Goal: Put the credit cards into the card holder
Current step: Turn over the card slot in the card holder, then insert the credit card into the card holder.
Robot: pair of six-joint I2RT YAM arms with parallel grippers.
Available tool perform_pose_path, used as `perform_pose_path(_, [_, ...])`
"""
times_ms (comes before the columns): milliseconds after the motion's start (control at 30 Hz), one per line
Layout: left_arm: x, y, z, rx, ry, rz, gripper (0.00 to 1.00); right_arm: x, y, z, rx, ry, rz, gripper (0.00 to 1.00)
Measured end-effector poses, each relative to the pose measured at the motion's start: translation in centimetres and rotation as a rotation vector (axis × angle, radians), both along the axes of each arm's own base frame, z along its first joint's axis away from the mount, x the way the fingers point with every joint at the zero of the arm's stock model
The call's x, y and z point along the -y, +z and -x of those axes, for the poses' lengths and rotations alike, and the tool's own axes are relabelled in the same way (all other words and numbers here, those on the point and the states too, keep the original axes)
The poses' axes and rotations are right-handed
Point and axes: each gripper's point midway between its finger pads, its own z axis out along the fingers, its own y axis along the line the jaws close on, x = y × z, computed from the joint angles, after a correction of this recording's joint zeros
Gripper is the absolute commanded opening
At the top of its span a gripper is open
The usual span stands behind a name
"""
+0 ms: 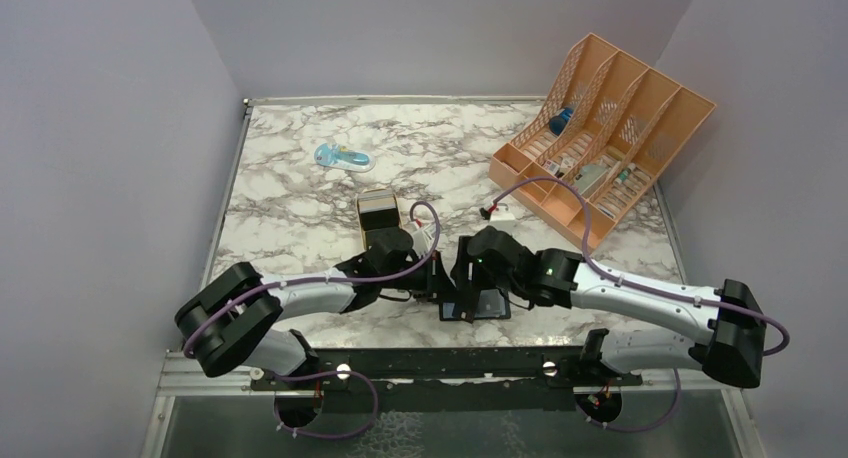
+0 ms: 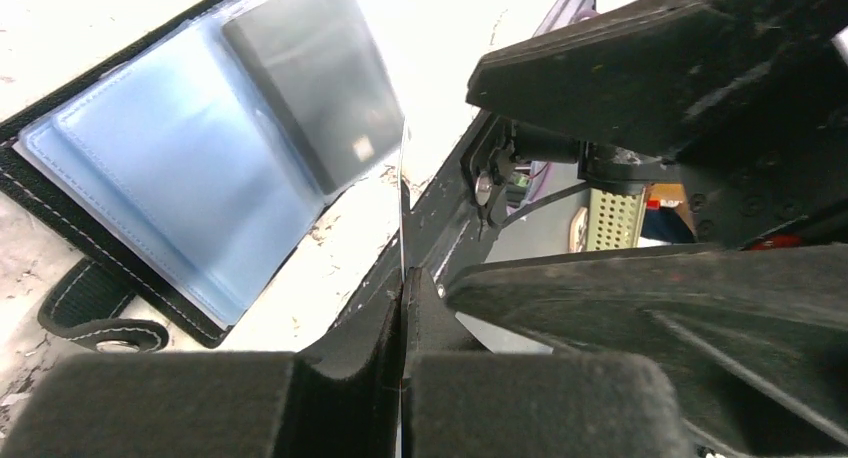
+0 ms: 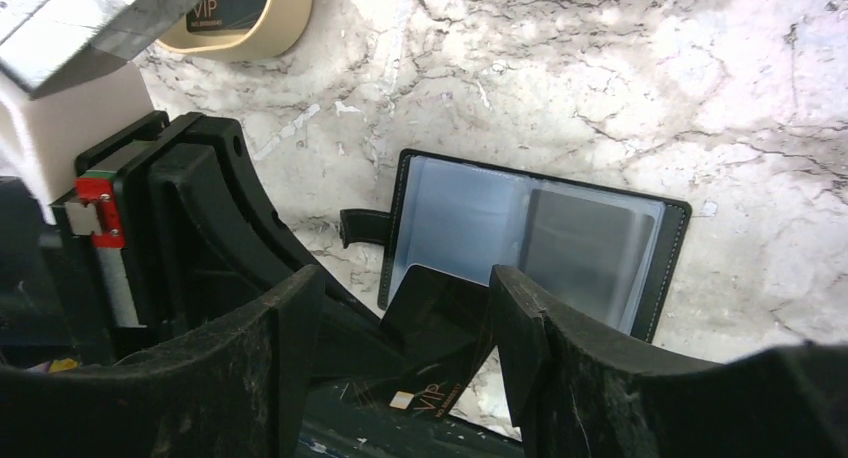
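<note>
The card holder (image 1: 480, 308) lies open near the table's front edge, its blue-grey inner faces up (image 2: 190, 188) (image 3: 470, 213). One dark card sits in its right sleeve (image 3: 585, 248). My left gripper (image 1: 432, 275) (image 2: 405, 278) is shut on a credit card, seen edge-on as a thin line (image 2: 403, 198). In the right wrist view that card (image 3: 450, 323) is black with "VIP" lettering, its upper corner in the air above the holder's near edge. My right gripper (image 1: 470, 278) (image 3: 405, 283) straddles this card with its jaws open; the left finger stands apart from it.
A gold tin (image 1: 380, 216) (image 3: 255, 33) with another VIP card in it sits just behind the left gripper. An orange desk organiser (image 1: 600, 138) stands at the back right and a light blue object (image 1: 343, 158) further back.
</note>
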Motion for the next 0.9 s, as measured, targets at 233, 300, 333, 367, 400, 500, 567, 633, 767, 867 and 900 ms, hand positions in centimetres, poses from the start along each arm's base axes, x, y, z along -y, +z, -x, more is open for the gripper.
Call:
perform_pose_path(233, [0.0,-0.8,-0.6,0.002,0.03,-0.024,0.0,2.6,-0.9,-1.7,0.013,-0.046,0.062,0.5])
perform_pose_path(300, [0.0,-1.0,-0.9,0.008,0.047,-0.032,0.0,3.7,-1.6,-2.3,0.004,-0.068,0.088,0.47])
perform_pose_path(333, [-0.1,-1.1,-1.0,0.009,0.054,-0.035,0.0,4.4,-2.1,-2.7,-0.002,-0.08,0.099,0.45])
perform_pose_path(367, [-0.1,-1.3,-1.1,0.01,0.061,-0.04,0.0,5.3,-2.6,-3.1,-0.01,-0.099,0.111,0.43])
perform_pose_path(400, [-0.2,-1.4,-1.2,0.01,0.067,-0.045,0.0,6.0,-3.1,-3.3,-0.018,-0.107,0.123,0.42])
perform_pose_path(500, [-0.2,-2.2,-1.5,0.003,0.083,-0.064,0.0,7.8,-4.6,-3.7,-0.051,-0.133,0.148,0.38])
perform_pose_path(567, [-0.2,-2.9,-1.6,-0.011,0.088,-0.083,0.0,8.3,-5.3,-3.7,-0.069,-0.13,0.153,0.36])
perform_pose_path(633, [-0.3,-3.6,-1.6,-0.025,0.095,-0.1,0.0,8.6,-6.0,-3.6,-0.085,-0.124,0.154,0.34])
perform_pose_path(767, [-0.1,-4.3,-1.8,-0.044,0.103,-0.119,0.0,9.3,-7.8,-3.2,-0.119,-0.114,0.17,0.32])
perform_pose_path(867, [0.0,-4.5,-1.9,-0.052,0.106,-0.123,0.0,9.3,-8.7,-2.7,-0.143,-0.097,0.162,0.31])
perform_pose_path(900, [0.0,-4.5,-1.9,-0.054,0.106,-0.124,0.0,9.3,-9.0,-2.5,-0.151,-0.091,0.158,0.31])
